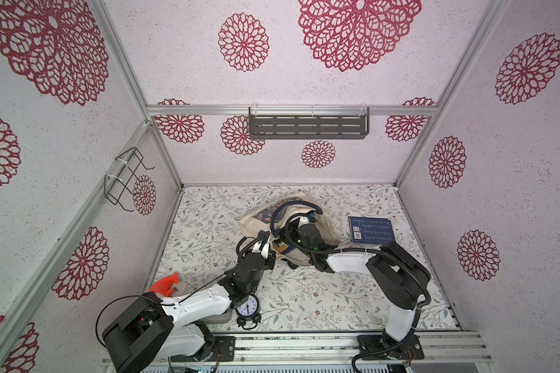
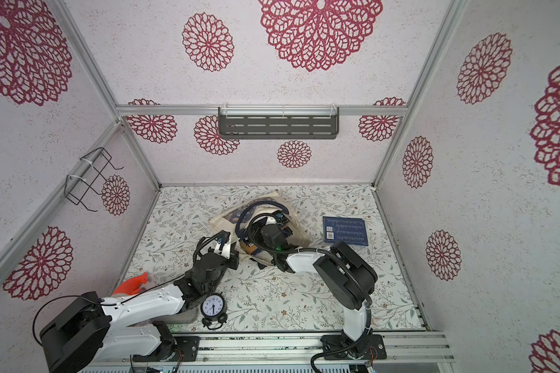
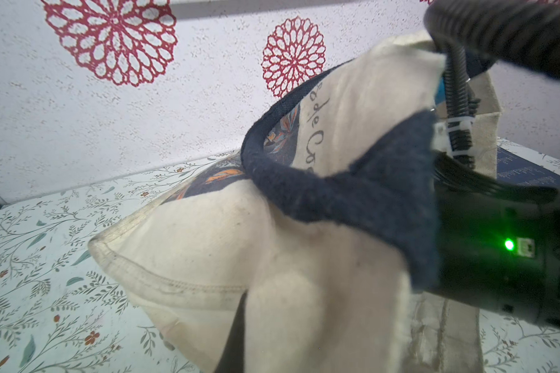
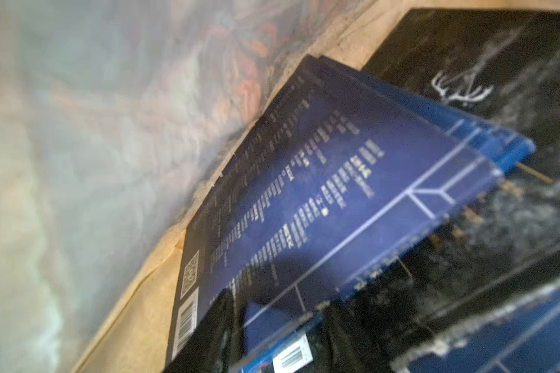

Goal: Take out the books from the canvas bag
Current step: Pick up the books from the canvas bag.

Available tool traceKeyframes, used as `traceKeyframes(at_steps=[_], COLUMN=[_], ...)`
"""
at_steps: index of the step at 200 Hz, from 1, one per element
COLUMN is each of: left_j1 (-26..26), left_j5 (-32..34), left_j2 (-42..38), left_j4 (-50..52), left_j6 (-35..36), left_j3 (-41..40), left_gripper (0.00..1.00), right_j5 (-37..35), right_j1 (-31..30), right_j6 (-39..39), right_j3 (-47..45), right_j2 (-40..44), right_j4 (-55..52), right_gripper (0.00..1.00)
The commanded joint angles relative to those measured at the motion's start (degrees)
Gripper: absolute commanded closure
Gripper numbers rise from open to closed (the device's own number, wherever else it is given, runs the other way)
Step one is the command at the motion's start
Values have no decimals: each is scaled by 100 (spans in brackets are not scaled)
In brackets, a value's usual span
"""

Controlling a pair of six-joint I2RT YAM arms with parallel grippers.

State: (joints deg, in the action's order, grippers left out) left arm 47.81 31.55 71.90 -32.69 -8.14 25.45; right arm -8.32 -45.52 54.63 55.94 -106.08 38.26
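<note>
The left gripper (image 1: 266, 248) is pressed together on the cream cloth at the mouth edge of the canvas bag (image 1: 256, 222) and holds that edge up off the table. In the left wrist view one dark finger (image 3: 233, 326) shows under the bunched cloth. The right gripper (image 1: 304, 227) is sunk into the bag's mouth, just to the right of the left gripper. Its jaws are partly open. The right wrist view is blurred and shows a dark finger (image 4: 212, 329), several books and the bag's cloth.

The floral table (image 1: 304, 300) lies under both grippers. The bag slumps around the right gripper. Its dark blue print faces up on the far side, and a navy strap handle (image 1: 296, 204) arches over the right wrist.

A loose navy book (image 1: 372, 230) lies flat on the table to the right of the right gripper, outside the bag and just beside it. Inside the bag, ahead of the right gripper, a tilted navy book (image 4: 337, 193) with pale text and a barcode lies over a black book (image 4: 498, 97) with a white antler drawing. A blue book (image 4: 291, 355) with a white barcode sits nearest the finger. Between the two grippers, at the bag's mouth, an orange-tan cover (image 1: 280, 248) shows.

A black alarm clock (image 1: 247, 308) stands behind the left gripper, beside the left arm. An orange toy (image 1: 166, 284) lies farther to the left.
</note>
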Motion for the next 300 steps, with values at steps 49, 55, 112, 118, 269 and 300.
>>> traceKeyframes(at_steps=[49,55,112,118,269,300], left_j1=[112,110,114,114,133,135], left_j5=[-274,-273,-313,-311,-343,-348], left_j2=[-63,-62,35,35,24,61], left_j4=[-642,-642,-642,-642,-581,-616], left_j6=[65,65,93,93,97,128], left_j3=[109,109,144,145,162,162], left_gripper=[100,100,100,100,100,100], right_j5=[24,23,24,-5,102,106], right_j1=[122,122,122,122,219,219], right_j6=[-63,-59,58,98,735,717], right_j3=[627,649,917,898,1146,1076], right_j2=[131,153,285,294,-33,-244], right_j4=[319,315,7,-13,326,741], right_gripper=[63,63,58,56,62,66])
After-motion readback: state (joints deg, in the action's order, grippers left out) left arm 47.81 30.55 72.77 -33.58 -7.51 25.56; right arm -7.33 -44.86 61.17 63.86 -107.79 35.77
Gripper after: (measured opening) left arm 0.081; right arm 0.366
